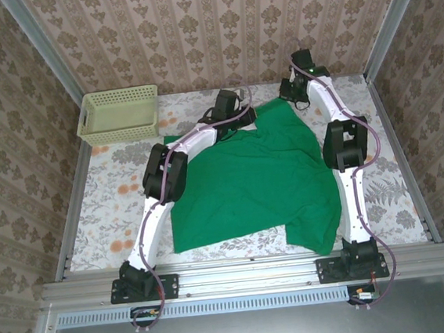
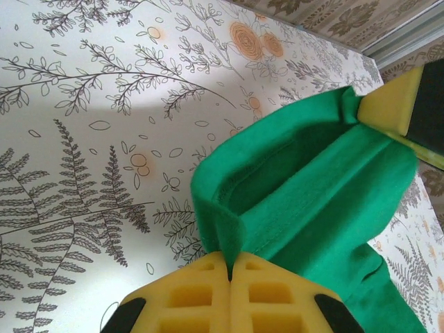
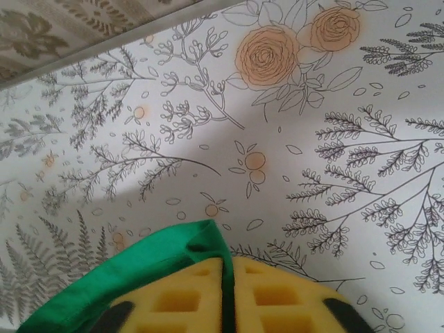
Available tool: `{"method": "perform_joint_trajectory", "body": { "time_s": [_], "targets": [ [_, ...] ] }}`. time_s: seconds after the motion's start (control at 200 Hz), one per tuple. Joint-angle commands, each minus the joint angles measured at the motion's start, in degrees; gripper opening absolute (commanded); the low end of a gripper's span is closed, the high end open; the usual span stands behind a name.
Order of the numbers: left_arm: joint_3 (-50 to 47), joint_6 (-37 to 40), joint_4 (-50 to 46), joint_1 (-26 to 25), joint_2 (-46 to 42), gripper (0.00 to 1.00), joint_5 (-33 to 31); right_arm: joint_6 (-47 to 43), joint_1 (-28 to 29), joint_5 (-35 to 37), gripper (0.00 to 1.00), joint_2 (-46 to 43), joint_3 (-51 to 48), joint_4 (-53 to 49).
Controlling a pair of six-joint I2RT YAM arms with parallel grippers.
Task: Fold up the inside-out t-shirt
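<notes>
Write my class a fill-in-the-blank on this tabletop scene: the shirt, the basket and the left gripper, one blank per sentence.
1. The t-shirt spread on the table is coloured ____.
2. The basket stands in the table's far ____ corner.
3. The left gripper pinches the t-shirt's edge between ____ fingers.
Missing words: green; left; yellow.

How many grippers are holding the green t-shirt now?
2. The left gripper pinches the far edge of the t-shirt near the middle; the right gripper pinches it further right.
</notes>
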Motion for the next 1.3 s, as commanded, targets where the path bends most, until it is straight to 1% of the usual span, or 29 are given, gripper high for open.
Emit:
{"method": "perform_joint_trajectory", "body": {
  "time_s": [0.0,0.115,0.215,0.335,0.475,0.555,0.795,0.87,0.93,1.05,1.09,1.215,1.29],
  "targets": [
    [2.67,-1.46,-0.54,0.98,1.64,0.04,0.76,-0.18,-0.52,0.08,0.23,1.0,2.13,-0.32],
    [5.16,-2.15,-2.17,1.5,4.14,0.05,1.3,-0.39,-0.53,-1.16,0.34,2.86,3.94,-0.76],
    [6.33,-2.87,-3.19,2.08,5.45,0.05,1.26,-1.03,-0.46,-2.0,0.38,4.29,5.12,-1.23],
    [6.69,-4.0,-4.06,2.75,6.27,0.06,1.04,-1.9,-0.2,-3.57,0.4,6.07,6.43,-2.01],
    [6.24,-4.37,-4.24,2.75,6.44,0.07,1.03,-2.19,0.52,-1.48,0.41,8.95,9.73,-4.74],
    [6.15,-4.47,-4.3,2.75,6.43,0.08,1.38,-2.02,0.92,-1.47,0.41,10.32,11.2,-5.58],
    [6.59,-4.49,-4.27,2.75,6.55,0.1,2.26,-1.98,2.84,-0.18,0.45,13.43,14.78,-7.16],
    [6.61,-4.43,-4.42,2.79,6.34,0.11,2.45,-1.37,3.16,0.99,0.44,14.92,16.44,-8.33],
    [6.3,-4.34,-4.56,2.83,6.08,0.12,2.28,-0.75,3.16,2.32,0.42,16.17,18.44,-9.74],
    [5.39,-4.56,-4.78,3.23,5.5,0.12,1.88,0.72,2.69,5.09,0.29,16.37,19.56,-11.01],
    [4.98,-4.77,-4.68,3.41,5.28,0.12,1.76,1.55,2.26,5.35,0.26,16.28,19.46,-11.19],
    [2.96,-5.38,-4.44,4.05,4.35,0.12,1.39,3.85,0.94,5.39,0.25,16.15,19.06,-11.88],
    [1.23,-5.88,-3.73,4.43,3.65,0.14,1.23,4.66,0.53,5.0,0.26,16.36,18.79,-12.23]
  ]
}}
